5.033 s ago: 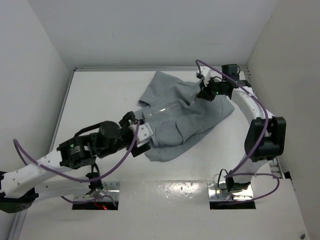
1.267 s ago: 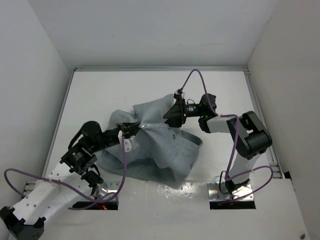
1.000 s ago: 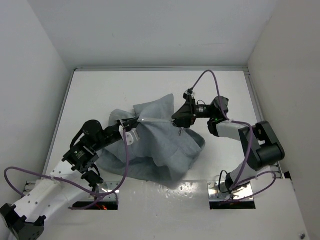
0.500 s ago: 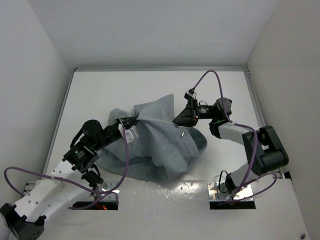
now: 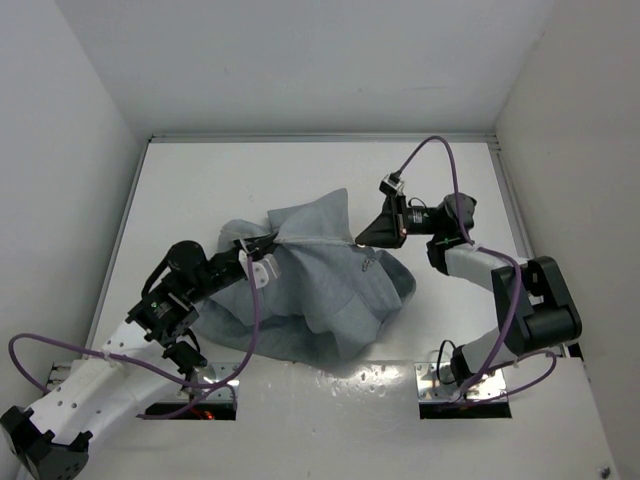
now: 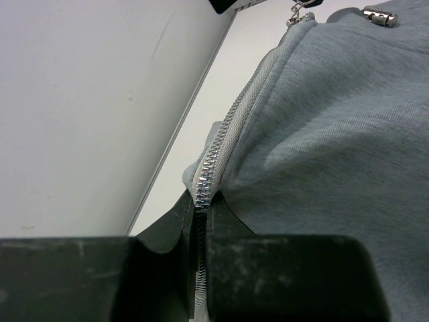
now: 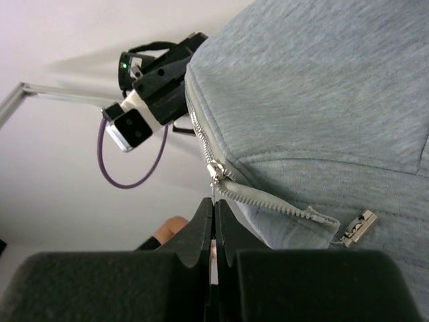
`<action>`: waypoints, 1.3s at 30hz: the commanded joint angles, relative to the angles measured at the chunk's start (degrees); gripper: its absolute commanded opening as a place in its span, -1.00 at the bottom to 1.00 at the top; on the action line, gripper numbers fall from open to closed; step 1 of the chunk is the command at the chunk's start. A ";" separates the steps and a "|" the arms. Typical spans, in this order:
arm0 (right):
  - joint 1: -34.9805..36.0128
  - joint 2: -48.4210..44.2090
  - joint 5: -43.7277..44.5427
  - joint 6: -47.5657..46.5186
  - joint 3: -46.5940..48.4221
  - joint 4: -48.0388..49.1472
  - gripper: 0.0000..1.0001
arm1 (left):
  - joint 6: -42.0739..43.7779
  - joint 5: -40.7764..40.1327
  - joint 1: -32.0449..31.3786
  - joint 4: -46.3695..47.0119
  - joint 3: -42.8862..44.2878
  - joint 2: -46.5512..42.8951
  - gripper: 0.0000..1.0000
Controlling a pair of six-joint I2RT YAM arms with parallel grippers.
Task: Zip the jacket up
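Reaching in from the near left, the left arm lies low and stretched forward over the table (image 5: pixel 200 190), with the left tool (image 5: pixel 268 248) pointing right. In its wrist view the left tool (image 6: pixel 200 216) is pressed together on the jacket's (image 6: pixel 322 134) zipper (image 6: pixel 224 137), and the teeth run straight out from between the fingers. We see the right arm folded back on itself, elbow near the right wall and forearm pointing left, with the right tool (image 5: pixel 362 238) at the upper right edge of the jacket (image 5: pixel 320 285). Its wrist view shows the right tool (image 7: pixel 213 213) closed tight, pinching the zipper pull (image 7: pixel 214 184) that hangs from the slider. From there the zipper (image 7: pixel 200 134) runs off toward the left tool. A small metal snap (image 7: pixel 358 225) sits on the jacket (image 7: pixel 322 87) just beside the loose zipper end. The jacket lies bunched in the middle of the table, lifted along the zipper line. Against half a second ago, we note the right tool's jaws have come together and the right elbow has swung further right, while the left arm and its grip are unchanged. Five seconds ago the jacket lay flatter and further back toward the right.
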 commanded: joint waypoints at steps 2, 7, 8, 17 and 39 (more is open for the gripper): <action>-0.78 -1.86 -5.15 -7.86 3.13 0.40 -1.00 | 3.40 -0.97 0.15 5.45 0.51 -2.21 -1.00; -2.97 -10.96 0.51 -57.58 4.97 -55.20 -1.00 | 3.15 1.21 0.15 4.23 2.34 -3.27 -1.00; -2.98 -11.43 5.06 -84.52 15.95 -103.19 -1.00 | 2.19 1.92 0.15 3.35 4.61 -3.27 -1.00; -10.35 -10.21 18.01 -92.86 15.80 -111.48 -1.00 | 0.42 1.67 0.15 -2.35 16.14 -3.27 -1.00; 10.90 -3.53 5.28 -27.85 5.51 -22.55 0.63 | 4.02 11.59 0.15 -11.07 12.02 -9.34 -1.00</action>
